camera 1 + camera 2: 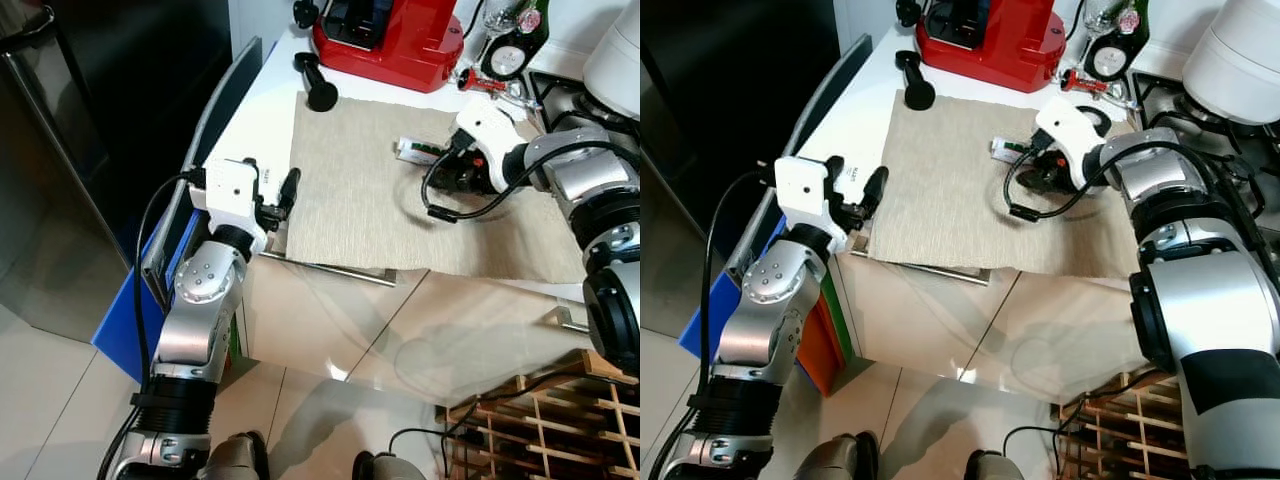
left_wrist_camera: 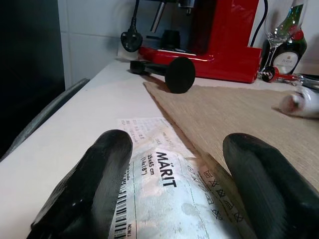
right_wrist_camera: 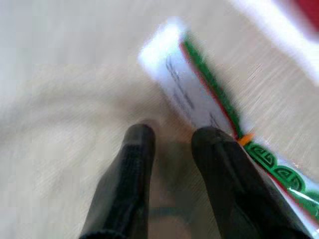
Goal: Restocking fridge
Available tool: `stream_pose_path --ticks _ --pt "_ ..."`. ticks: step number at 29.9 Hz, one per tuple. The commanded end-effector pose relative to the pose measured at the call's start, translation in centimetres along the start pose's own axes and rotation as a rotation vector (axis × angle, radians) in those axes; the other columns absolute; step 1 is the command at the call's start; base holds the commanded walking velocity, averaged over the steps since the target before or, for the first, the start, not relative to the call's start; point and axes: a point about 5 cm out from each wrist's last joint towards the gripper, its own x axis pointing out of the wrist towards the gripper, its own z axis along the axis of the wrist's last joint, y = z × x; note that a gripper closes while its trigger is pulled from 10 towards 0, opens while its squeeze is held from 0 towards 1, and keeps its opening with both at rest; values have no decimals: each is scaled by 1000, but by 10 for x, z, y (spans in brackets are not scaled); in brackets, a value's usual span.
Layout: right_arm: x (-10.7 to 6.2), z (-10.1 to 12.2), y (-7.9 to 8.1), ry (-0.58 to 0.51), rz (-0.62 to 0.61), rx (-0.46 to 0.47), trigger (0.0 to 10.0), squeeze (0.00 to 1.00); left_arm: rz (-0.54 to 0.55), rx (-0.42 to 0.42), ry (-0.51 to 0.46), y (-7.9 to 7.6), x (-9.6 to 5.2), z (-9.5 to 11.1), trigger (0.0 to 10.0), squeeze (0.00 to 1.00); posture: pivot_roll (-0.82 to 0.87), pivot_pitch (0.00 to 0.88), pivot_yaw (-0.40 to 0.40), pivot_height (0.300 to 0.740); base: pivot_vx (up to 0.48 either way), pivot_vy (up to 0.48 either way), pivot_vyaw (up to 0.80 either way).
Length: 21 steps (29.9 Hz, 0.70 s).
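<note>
Hovered at the near counter edge: the left gripper, black fingers spread wide and empty above the white printed label at the corner of the beige woven placemat. Farther across the mat, the right gripper — fingers a narrow gap apart, holding nothing — reached beside the small white packet with green and red print, one fingertip touching its edge. Judged to be the pickup step; called next for straddling the rolled-up packet, then closing. Beyond, well apart: a black portafilter, a red espresso machine, a dark bottle — nothing blocking.
</note>
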Motion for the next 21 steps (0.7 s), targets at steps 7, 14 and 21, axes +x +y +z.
stream_pose_path --ticks 7,14,21 --pt "-12 36 -13 -230 -79 101 0 0 -10 -4 20 -3 3 -4 10000 0 82 120 -91 740 0 0 0" --pt "-14 49 -14 -325 -98 93 0 0 -13 -3 18 -3 4 -4 10000 0 82 117 -82 740 0 0 0" --pt "-18 22 -28 -10 -352 -303 10000 1000 -21 7 25 -4 7 -6 10000 0 72 109 -79 740 0 0 0"
